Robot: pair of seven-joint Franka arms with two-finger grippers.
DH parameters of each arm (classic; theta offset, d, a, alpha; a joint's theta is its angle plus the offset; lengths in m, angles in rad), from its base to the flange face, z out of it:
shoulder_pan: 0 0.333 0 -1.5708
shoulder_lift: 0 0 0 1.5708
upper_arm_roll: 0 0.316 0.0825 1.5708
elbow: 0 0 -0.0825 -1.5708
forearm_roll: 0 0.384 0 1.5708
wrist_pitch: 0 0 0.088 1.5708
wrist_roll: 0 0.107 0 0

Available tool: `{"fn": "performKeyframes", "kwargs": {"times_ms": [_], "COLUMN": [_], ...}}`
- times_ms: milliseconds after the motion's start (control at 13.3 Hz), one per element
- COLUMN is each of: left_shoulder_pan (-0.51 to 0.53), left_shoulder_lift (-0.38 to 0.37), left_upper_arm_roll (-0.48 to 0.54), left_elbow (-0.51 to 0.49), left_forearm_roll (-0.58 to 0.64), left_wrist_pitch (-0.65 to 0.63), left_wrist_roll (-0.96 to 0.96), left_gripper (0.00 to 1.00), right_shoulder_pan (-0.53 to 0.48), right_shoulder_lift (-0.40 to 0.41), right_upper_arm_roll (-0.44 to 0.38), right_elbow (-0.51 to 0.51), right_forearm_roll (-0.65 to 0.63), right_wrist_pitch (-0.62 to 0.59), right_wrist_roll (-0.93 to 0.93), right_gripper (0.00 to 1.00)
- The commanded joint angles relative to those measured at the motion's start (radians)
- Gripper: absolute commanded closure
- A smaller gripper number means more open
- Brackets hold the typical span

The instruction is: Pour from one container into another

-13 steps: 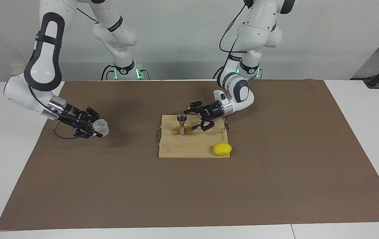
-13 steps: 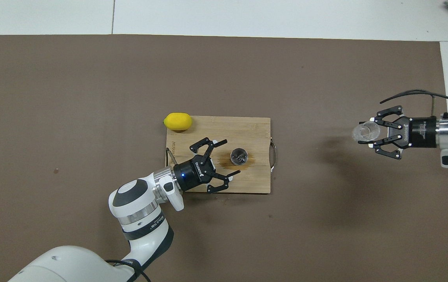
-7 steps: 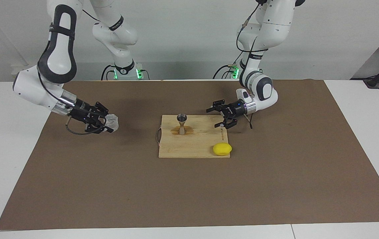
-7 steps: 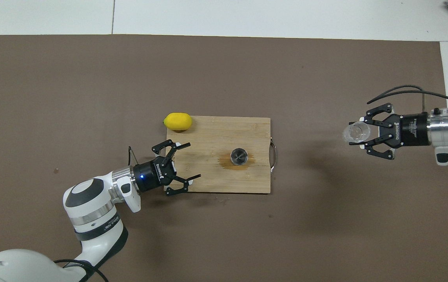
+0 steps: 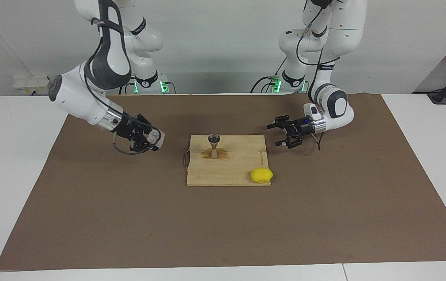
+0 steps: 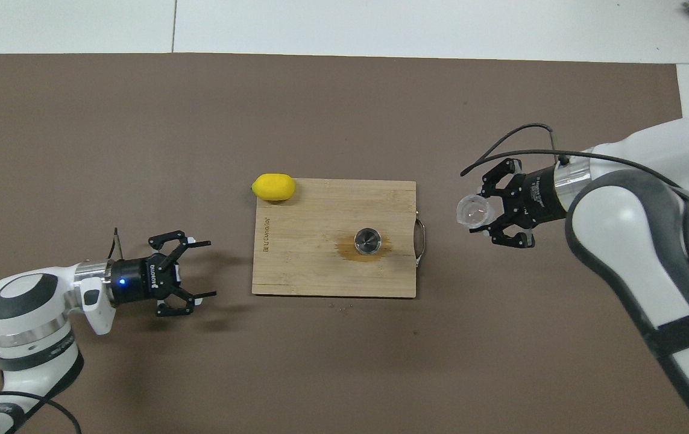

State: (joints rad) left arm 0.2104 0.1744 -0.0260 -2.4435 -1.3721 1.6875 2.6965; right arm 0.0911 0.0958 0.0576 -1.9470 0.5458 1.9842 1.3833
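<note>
right pincer (image 5: pixel 149 139) clamped on clear cup (image 5: pixel 155 137), over the mat beside the board | left pincer (image 5: pixel 285 134) spread, empty, moving away from the board | jigger (image 5: pixel 214 146) upright on cutting board (image 5: pixel 242 171) | advice: centre cup lip above jigger mouth, tip slowly—narrow target, tips easily

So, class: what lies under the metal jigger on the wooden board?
The jigger stands upright on the cutting board, in a brown wet-looking stain that spreads around its foot. The board directly beneath its base is covered, so that patch cannot be seen.
</note>
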Motion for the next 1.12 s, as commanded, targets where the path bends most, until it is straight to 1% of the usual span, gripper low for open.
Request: {"fn": "performKeyframes", "kwargs": {"times_ms": [0, 75, 150, 300, 450, 525, 600, 675, 750, 900, 975, 1050], "left_shoulder_pan": [0.139, 0.179, 0.208, 0.24, 0.26, 0.261, 0.261, 0.258, 0.256, 0.242, 0.238, 0.236], "left_shoulder_lift": [0.0, 0.019, 0.037, 0.062, 0.071, 0.063, 0.051, 0.031, -0.004, -0.071, -0.091, -0.096], "left_upper_arm_roll": [-0.009, -0.009, -0.008, -0.008, -0.008, -0.006, 0.0, 0.009, 0.009, 0.009, 0.009, 0.005], "left_elbow": [0.094, 0.147, 0.22, 0.378, 0.505, 0.546, 0.587, 0.625, 0.647, 0.652, 0.656, 0.679], "left_forearm_roll": [0.212, 0.276, 0.353, 0.491, 0.597, 0.64, 0.678, 0.724, 0.773, 0.812, 0.838, 0.858], "left_wrist_pitch": [-0.061, -0.087, -0.124, -0.189, -0.225, -0.239, -0.242, -0.249, -0.252, -0.241, -0.239, -0.242], "left_wrist_roll": [-0.041, -0.061, -0.099, -0.202, -0.271, -0.28, -0.309, -0.36, -0.43, -0.559, -0.622, -0.7], "left_gripper": [0.0, 0.0, 0.0, 0.0, 0.0, 0.0, 0.0, 0.0, 0.0, 0.0, 0.0, 0.0], "right_shoulder_pan": [0.062, 0.088, 0.116, 0.137, 0.197, 0.211, 0.231, 0.237, 0.239, 0.258, 0.266, 0.268], "right_shoulder_lift": [0.005, 0.007, 0.008, 0.027, 0.068, 0.106, 0.157, 0.175, 0.176, 0.179, 0.179, 0.179], "right_upper_arm_roll": [-0.001, 0.001, 0.001, 0.005, 0.005, 0.007, 0.005, 0.005, 0.007, 0.005, 0.007, 0.007], "right_elbow": [0.02, 0.023, 0.025, 0.063, 0.109, 0.17, 0.253, 0.288, 0.29, 0.292, 0.286, 0.278], "right_forearm_roll": [-0.075, -0.122, -0.159, -0.171, -0.24, -0.268, -0.277, -0.286, -0.291, -0.3, -0.314, -0.319], "right_wrist_pitch": [0.011, 0.028, 0.038, 0.021, 0.018, -0.019, -0.081, -0.106, -0.102, -0.076, -0.05, -0.022], "right_wrist_roll": [0.055, 0.083, 0.092, 0.1, 0.147, 0.157, 0.157, 0.158, 0.16, 0.204, 0.23, 0.265], "right_gripper": [0.92, 0.92, 0.92, 0.92, 0.91, 0.91, 0.91, 0.91, 0.91, 0.91, 0.91, 0.91]}}
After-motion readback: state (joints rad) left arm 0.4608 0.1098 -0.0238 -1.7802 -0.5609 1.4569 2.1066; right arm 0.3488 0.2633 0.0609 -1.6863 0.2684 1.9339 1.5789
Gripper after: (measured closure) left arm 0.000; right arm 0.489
